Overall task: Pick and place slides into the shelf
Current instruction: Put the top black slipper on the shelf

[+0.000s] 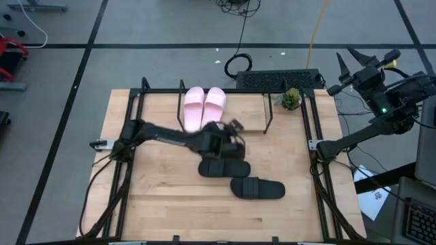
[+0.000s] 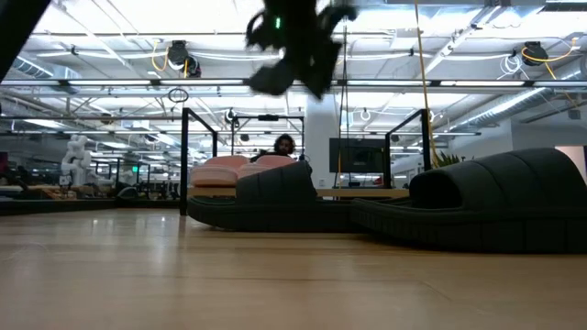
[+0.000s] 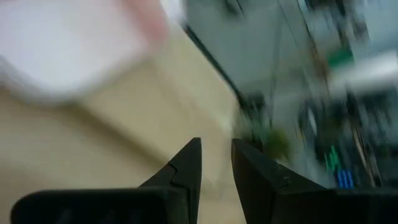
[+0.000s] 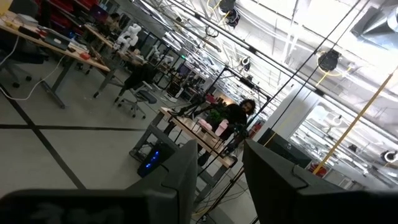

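Two pale pink slides (image 1: 204,107) lie side by side, soles down, on the shelf (image 1: 267,112) at the table's far edge; in the low view they (image 2: 218,170) show behind the black ones. Two black slides rest soles down on the tabletop, one (image 1: 223,167) at the middle, one (image 1: 257,188) nearer and to the right. My left gripper (image 1: 231,131) hovers between the pink pair and the nearer black slide (image 2: 266,197), open by a narrow gap (image 3: 216,163), and it holds nothing. My right gripper (image 1: 349,58) is raised beyond the table's far right corner, open (image 4: 217,168).
The shelf's upright black bars (image 2: 183,156) stand at the far edge. A small green plant (image 1: 291,99) sits at the far right of the table, with a black textured panel behind it. Black frame rails (image 1: 315,146) run along both table sides. Bare wood lies at the near left.
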